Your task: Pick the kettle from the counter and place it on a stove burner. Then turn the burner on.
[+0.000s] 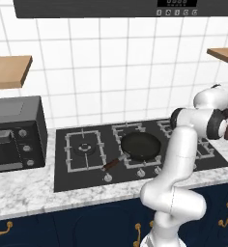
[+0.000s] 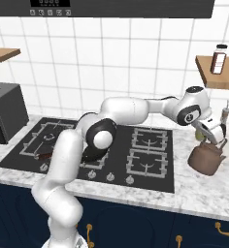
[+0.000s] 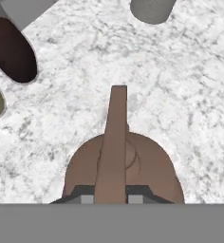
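A white robot arm reaches right across the black cooktop [image 2: 102, 150] to the kettle [image 2: 206, 159], which sits upright on the marble counter [image 2: 204, 193] just right of the cooktop, not on any burner. A frying pan [image 1: 141, 146] occupies the middle burner with its handle pointing toward the front left; the right-hand burners [image 2: 146, 162] next to the kettle are bare. A slim bottle [image 2: 225, 115] stands behind the kettle near the tiled wall, a dark jar [image 2: 218, 59] rests on the wooden shelf [image 2: 206, 72] above, and a toaster oven [image 1: 14, 135] sits on the counter left of the cooktop. In the hand view, the kettle's thin handle [image 3: 115, 137] runs straight up the frame between the two fingers [image 3: 88, 198], which sit close on either side of it; whether they actually clamp it cannot be told. The gripper [image 2: 209, 134] hangs right over the kettle's top.
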Controlling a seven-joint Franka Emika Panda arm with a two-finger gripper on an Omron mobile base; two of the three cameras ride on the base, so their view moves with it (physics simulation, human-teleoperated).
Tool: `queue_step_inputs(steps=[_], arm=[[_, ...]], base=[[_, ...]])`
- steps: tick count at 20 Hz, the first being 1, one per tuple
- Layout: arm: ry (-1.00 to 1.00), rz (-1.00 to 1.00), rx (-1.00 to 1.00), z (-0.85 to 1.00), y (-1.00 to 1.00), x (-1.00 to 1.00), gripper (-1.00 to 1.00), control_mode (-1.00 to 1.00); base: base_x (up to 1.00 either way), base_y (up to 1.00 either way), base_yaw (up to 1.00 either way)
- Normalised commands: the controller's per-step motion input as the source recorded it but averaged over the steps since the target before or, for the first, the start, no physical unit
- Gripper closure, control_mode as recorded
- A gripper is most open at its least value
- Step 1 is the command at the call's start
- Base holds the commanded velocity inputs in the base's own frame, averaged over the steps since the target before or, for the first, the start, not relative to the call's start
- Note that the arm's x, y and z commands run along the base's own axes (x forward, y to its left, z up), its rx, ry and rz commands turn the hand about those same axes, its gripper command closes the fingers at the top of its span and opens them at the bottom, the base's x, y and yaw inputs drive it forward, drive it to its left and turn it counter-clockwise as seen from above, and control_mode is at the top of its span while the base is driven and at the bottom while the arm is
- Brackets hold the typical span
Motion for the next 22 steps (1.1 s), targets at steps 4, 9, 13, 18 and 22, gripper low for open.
queue_step_inputs(steps=[4, 9, 13, 18, 22], arm=[[-0.15, -0.11, -0.08, 0.43, 0.85, -0.20, 1.00, -1.00], [-0.20, -0.13, -0.15, 0.47, 1.00, -0.07, 1.00, -1.00], [-0.15, -0.19, -0.18, 0.34, 1.00, -0.01, 1.00, -1.00], [-0.02, -0.18, -0.23, 0.03, 1.00, 0.00, 1.00, -1.00], [0.02, -0.22, -0.27, -0.02, 0.80, 0.25, 1.00, -1.00]], base=[[0.00, 0.00, 0.00], [0.00, 0.00, 0.00], [0.00, 0.00, 0.00], [0.00, 0.00, 0.00], [0.00, 0.00, 0.00]])
